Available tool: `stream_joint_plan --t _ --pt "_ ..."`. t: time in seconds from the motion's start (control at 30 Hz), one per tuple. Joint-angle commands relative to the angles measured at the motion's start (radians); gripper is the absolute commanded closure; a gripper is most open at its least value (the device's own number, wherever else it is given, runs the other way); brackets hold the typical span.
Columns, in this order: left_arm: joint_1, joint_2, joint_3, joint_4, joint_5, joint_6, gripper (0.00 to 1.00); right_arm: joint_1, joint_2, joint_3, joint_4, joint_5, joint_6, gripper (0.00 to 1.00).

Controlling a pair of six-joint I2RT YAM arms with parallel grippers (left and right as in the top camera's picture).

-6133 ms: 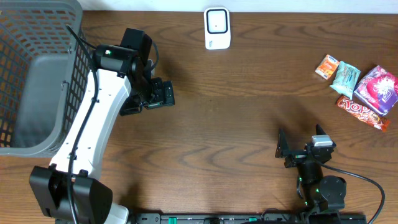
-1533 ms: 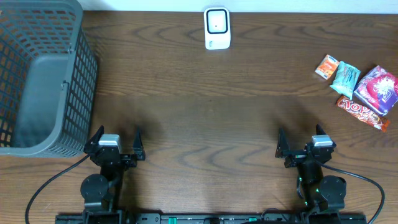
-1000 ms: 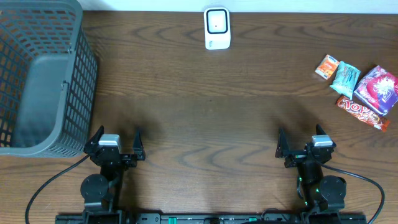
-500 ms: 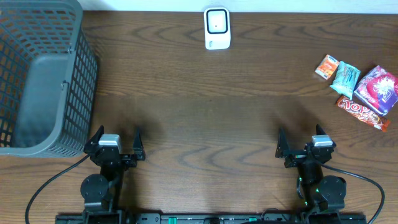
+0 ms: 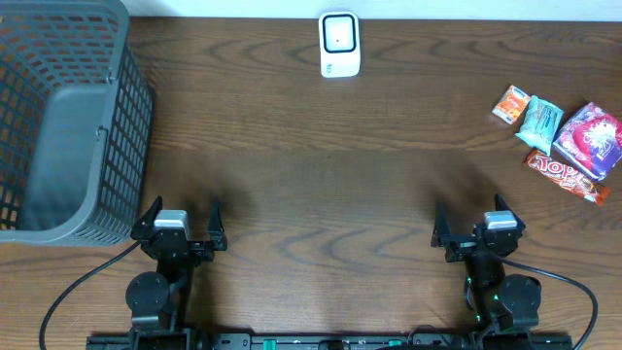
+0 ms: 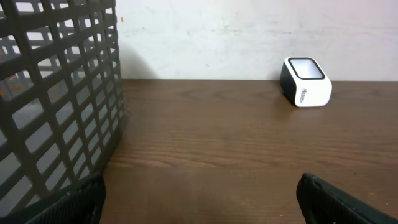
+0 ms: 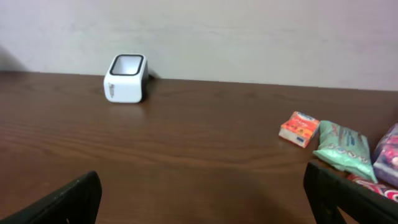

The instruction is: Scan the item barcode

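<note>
Left gripper [image 5: 183,216] and right gripper [image 5: 469,220] hover wide open, holding nothing, above the surface's [image 5: 330,175] near part.

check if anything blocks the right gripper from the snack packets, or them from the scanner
Nothing visible does: only bare table from the right gripper to the snack packets, and from them to the scanner.

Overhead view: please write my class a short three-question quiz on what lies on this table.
1. True or false: the white scanner stands at the table's far edge, outside the basket.
2. How many snack packets lie on the right side? A two, B four, C six.
3. Do the left fingers or right fingers hold anything?
Key: 1 true; 2 B; 3 no, both open and empty.
</note>
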Motion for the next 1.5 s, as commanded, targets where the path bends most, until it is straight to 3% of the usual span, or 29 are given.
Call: stream_joint_plan --t 0.0,1.47 --pt "0.005 -0.006 -0.028 -0.015 0.019 -0.008 0.02 -0.01 -0.007 -0.002 -0.008 0.003 -0.057 0.01" --pt "0.005 -0.006 -0.028 -0.015 0.019 -0.008 0.02 -0.011 -0.006 -0.002 -0.004 0.003 -0.038 0.01"
